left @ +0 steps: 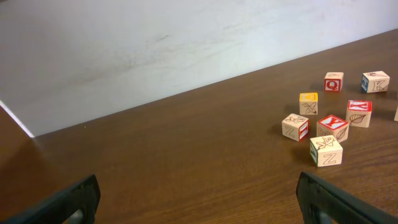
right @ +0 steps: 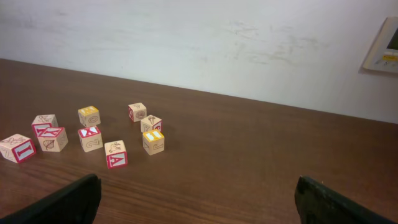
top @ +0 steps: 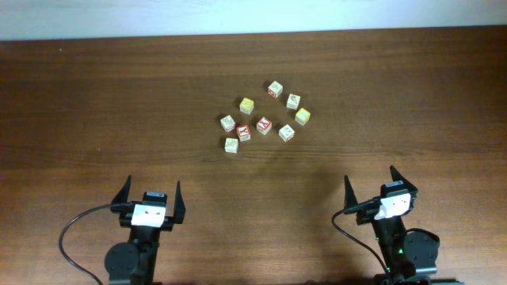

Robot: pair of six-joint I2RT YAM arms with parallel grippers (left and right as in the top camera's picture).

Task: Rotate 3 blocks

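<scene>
Several small wooden letter blocks lie in a loose cluster at the table's centre back. Two near the middle show red-and-white tops (top: 244,131) (top: 264,126). A pale yellow block (top: 247,104) sits just behind them. The left wrist view has the cluster at far right, with a red-topped block (left: 332,127) and a yellow-topped block (left: 308,102). In the right wrist view it is at left, where a block with a red A face (right: 115,154) is nearest. My left gripper (top: 152,188) (left: 198,186) and right gripper (top: 371,180) (right: 198,185) stand open and empty near the front edge, well short of the blocks.
Bare dark wood table (top: 95,103) stretches left, right and in front of the cluster. A pale wall (left: 155,43) runs along the table's back edge. A beige panel (right: 384,46) hangs on it at far right in the right wrist view.
</scene>
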